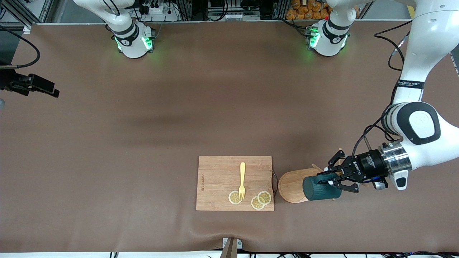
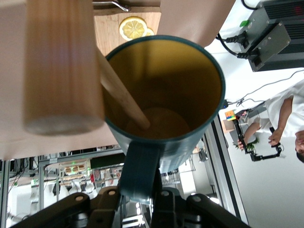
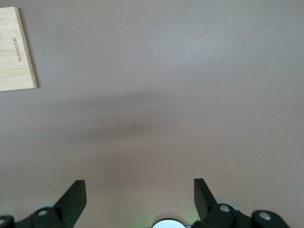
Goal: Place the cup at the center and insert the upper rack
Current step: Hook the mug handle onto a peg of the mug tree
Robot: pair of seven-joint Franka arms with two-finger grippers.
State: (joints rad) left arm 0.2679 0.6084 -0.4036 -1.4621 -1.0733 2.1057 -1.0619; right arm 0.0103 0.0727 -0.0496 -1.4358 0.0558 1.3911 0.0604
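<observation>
Lemon slices and a fork rest on the cutting board; beside it, toward my left arm's end of the surface, my left claw pinches the cup by its handle, tipped sideways over the upper rack, one peg inside. My right claw waits with fingers wide, holding nothing.

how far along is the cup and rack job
Nothing looks finished. In hand: the left gripper is shut on the cup's handle, the cup tipped on its side over the rack, a peg reaching inside it. The right gripper waits open above bare table. Left: setting the cup on the rack's peg and letting go.
</observation>
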